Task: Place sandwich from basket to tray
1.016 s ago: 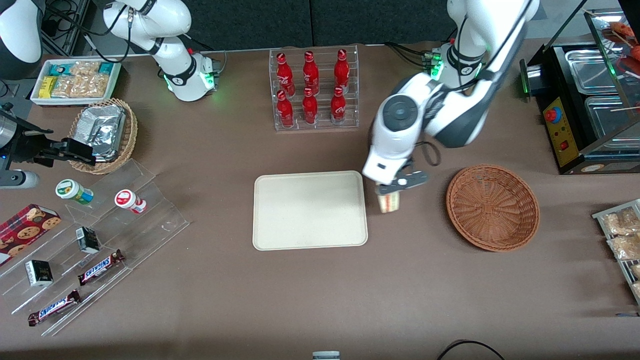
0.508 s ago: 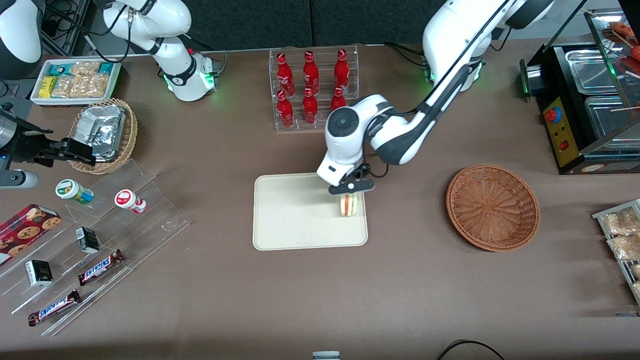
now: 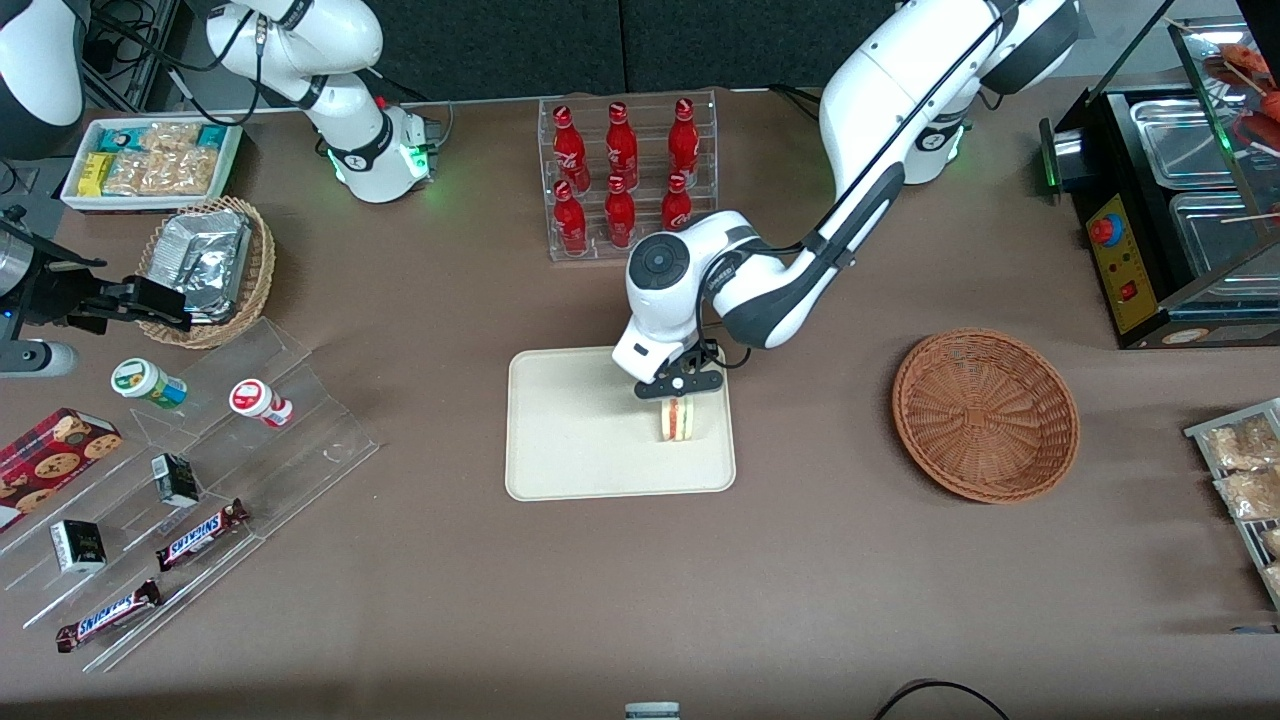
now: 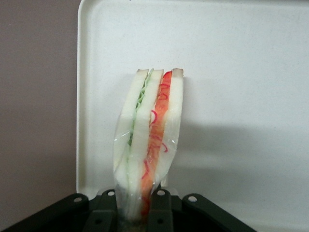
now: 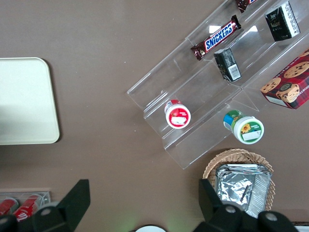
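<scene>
The gripper (image 3: 679,398) clamps the sandwich (image 3: 677,419) upright by its top, cut edge showing, over the tray (image 3: 570,440), evidently for set-down; basket (image 3: 985,413) emptied.

Mock snack shop on lab table (image 3: 420,610), brown cover. Stock: clear rack of red cola bottles (image 3: 625,175); tiered acrylic shelf (image 3: 200,500) with Snickers bars (image 3: 203,534), small cartons, cookie box (image 3: 50,462); white tray of wrapped snacks (image 3: 150,163); hot-food display case (image 3: 1180,200). Gripper (image 3: 679,385) above cream tray (image 3: 570,440).
</scene>
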Tool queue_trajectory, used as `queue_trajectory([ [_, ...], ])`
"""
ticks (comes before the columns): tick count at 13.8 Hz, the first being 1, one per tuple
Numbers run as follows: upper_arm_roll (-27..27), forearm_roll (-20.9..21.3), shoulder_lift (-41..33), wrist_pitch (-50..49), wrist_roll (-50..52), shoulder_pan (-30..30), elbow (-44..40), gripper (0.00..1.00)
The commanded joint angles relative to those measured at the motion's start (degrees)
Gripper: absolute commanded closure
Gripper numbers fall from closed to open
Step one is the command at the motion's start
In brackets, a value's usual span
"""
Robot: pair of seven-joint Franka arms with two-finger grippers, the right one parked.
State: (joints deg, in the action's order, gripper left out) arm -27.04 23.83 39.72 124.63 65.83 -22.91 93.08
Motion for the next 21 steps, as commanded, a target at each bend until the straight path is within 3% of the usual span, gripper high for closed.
queue_trajectory([
  [1, 0.50, 1.31, 1.59, 0.61, 1.05, -0.74, -1.94, 0.78],
  [2, 0.50, 1.40, 1.85, 0.62, 0.96, -0.74, -2.02, 0.56],
  [3, 0.50, 1.49, 1.85, 0.62, 0.70, -0.74, -2.03, 0.19],
  [4, 0.50, 1.49, 1.77, 0.53, 0.44, -0.74, -2.03, 0.00],
  [9, 0.50, 0.79, -1.57, -2.62, 1.05, -0.12, -2.72, 0.00],
  [12, 0.41, 0.17, -3.85, -11.65, 1.49, 0.14, -7.89, 0.00],
  [14, 0.41, -2.45, -6.31, -16.59, 1.40, 1.01, -9.93, 0.00],
  [21, 0.41, -10.02, -21.16, -26.17, -0.61, 13.05, -10.29, 0.00],
])
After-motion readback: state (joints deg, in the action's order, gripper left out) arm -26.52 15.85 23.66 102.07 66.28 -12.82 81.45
